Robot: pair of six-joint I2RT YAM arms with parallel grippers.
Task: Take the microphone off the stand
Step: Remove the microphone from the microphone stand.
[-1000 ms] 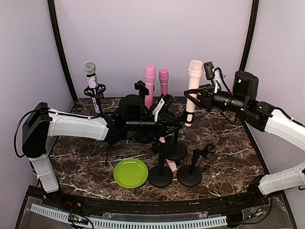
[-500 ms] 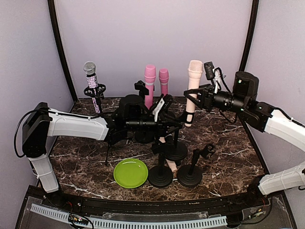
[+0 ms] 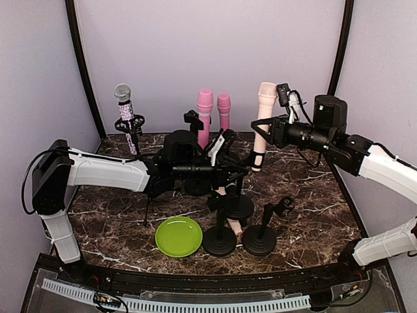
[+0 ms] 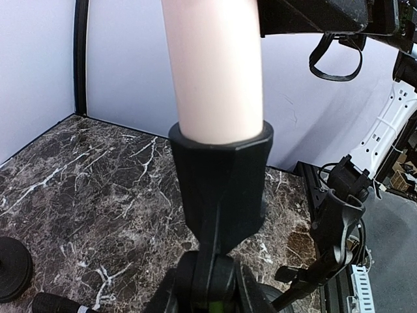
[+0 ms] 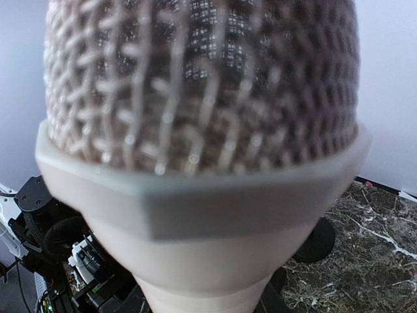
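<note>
A pale pink microphone (image 3: 265, 111) stands upright with its lower end in the black clip (image 3: 257, 160) of a stand (image 3: 240, 207). My right gripper (image 3: 271, 131) is shut on the microphone's body from the right. In the right wrist view the mesh head of the microphone (image 5: 202, 85) fills the frame, and my right gripper (image 5: 203, 301) closes around the body below it. My left gripper (image 3: 225, 171) is shut on the stand's pole below the clip. The left wrist view shows the microphone (image 4: 215, 65) seated in the clip (image 4: 221, 182), with my left gripper (image 4: 212, 287) at the joint under it.
A sparkly microphone (image 3: 124, 107) on a stand is at the back left. Two bright pink microphones (image 3: 205, 111) stand at the back centre. A green plate (image 3: 178, 236) lies near the front, beside two black stand bases (image 3: 219, 241), (image 3: 260, 239).
My right arm has shifted slightly left, and the microphone and clip have moved a little with it. The left arm has held still.
</note>
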